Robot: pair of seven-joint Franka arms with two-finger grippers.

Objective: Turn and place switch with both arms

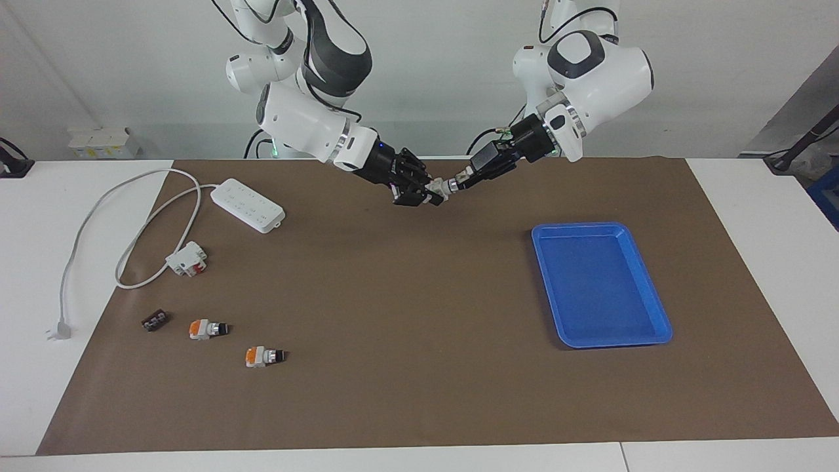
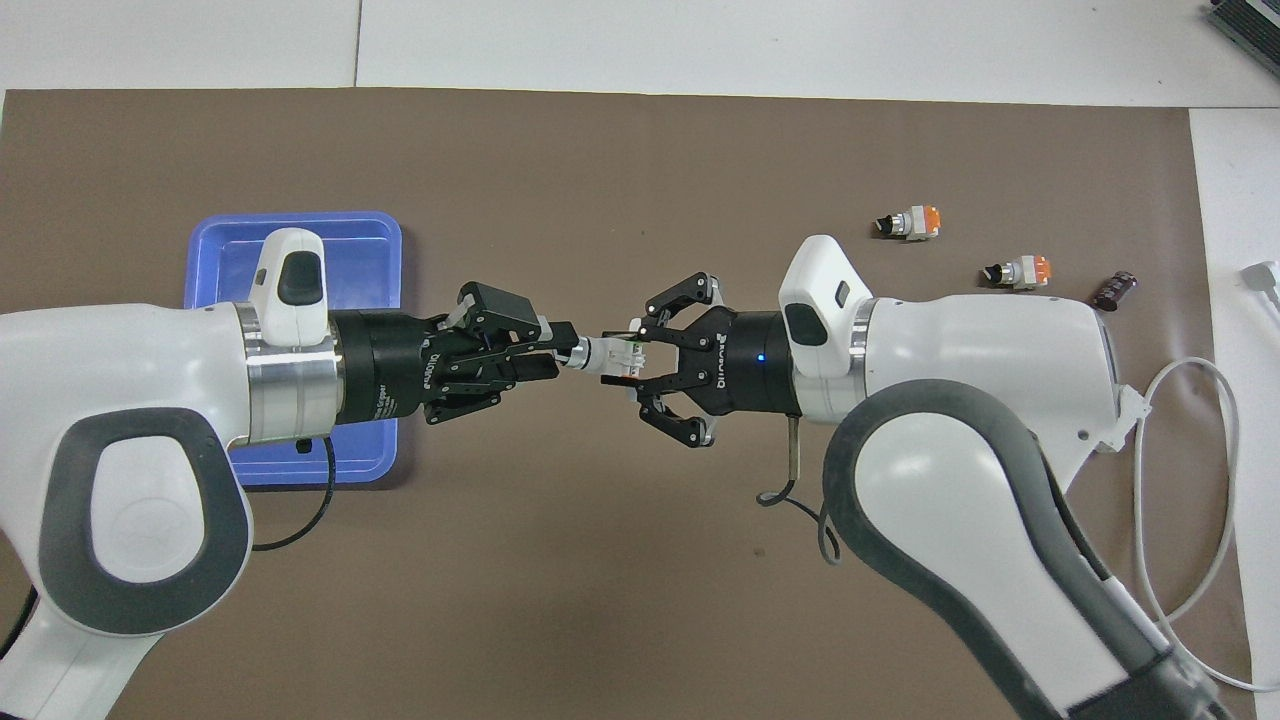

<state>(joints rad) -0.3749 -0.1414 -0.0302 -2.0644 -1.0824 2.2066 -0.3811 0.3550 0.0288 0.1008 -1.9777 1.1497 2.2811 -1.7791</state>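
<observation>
Green-based switch (image 2: 612, 354) | clamped in right end effector (image 2: 640, 356) | knob between left end effector (image 2: 556, 352) fingertips, grip unclear

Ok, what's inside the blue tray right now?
The visible floor of the blue tray shows nothing in it. In the overhead view the left arm covers part of it; the facing view shows all of it bare.

Plain brown mat (image 1: 406, 341) across a white worktop (image 1: 754, 216), and one bright blue tray (image 1: 655, 308) on it. Both end effectors are black, the left end effector (image 2: 560, 352) and the right end effector (image 2: 632, 358), on white arms with dark grey bands. The switch (image 2: 605, 353) between them shows white-grey with a touch of green. Two switches with orange bases (image 1: 203, 328), black knobs. White power strip (image 1: 248, 205), pale grey cable
</observation>
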